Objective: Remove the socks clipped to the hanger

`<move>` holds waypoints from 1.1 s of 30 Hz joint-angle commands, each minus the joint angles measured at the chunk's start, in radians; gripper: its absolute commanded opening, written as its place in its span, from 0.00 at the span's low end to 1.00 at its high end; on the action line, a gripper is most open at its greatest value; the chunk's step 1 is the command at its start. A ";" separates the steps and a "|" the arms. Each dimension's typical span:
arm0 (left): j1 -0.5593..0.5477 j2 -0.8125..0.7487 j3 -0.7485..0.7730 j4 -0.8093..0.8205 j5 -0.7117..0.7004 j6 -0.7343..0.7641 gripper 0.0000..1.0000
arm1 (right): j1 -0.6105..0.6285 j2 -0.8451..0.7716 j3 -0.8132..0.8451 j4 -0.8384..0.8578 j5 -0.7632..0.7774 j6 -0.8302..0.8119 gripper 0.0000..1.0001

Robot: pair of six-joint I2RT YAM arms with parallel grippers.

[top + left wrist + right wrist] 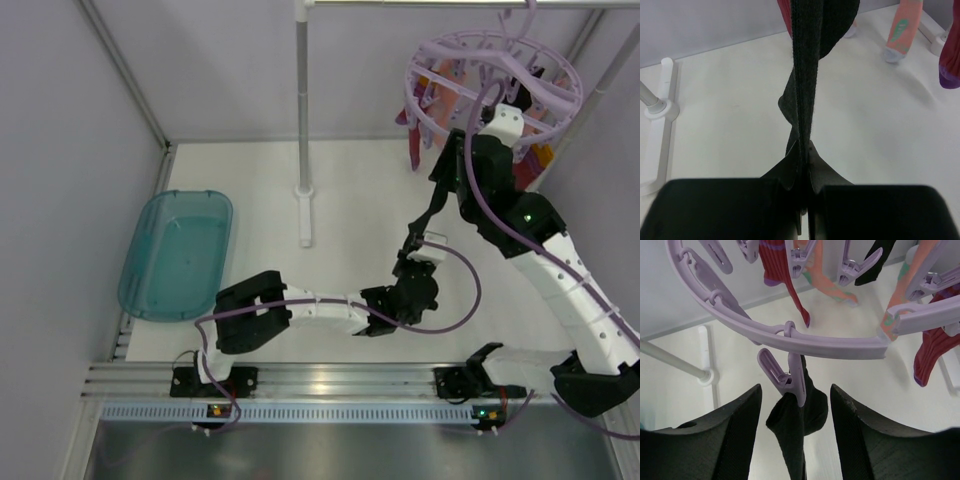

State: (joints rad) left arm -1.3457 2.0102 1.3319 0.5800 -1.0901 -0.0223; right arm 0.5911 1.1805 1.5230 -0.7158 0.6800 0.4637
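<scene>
White table (360, 200): teal tub (178, 255) left, pole base (304, 215) centre.

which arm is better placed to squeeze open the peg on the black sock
Right. The right pincer stands open either side of the lilac peg; the left pincer is shut on the black sock lower down.
</scene>
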 commanded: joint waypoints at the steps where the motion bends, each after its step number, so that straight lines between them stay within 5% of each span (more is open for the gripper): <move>1: -0.012 0.018 0.033 0.037 -0.025 0.010 0.00 | 0.021 0.002 0.057 0.044 0.055 -0.007 0.54; 33: -0.023 0.033 0.053 0.037 -0.024 0.041 0.00 | 0.061 0.096 0.083 0.088 0.165 -0.102 0.47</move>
State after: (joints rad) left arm -1.3567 2.0228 1.3540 0.5819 -1.0977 0.0006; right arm 0.6331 1.2850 1.6150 -0.6807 0.8120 0.3840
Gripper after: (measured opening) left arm 0.020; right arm 0.478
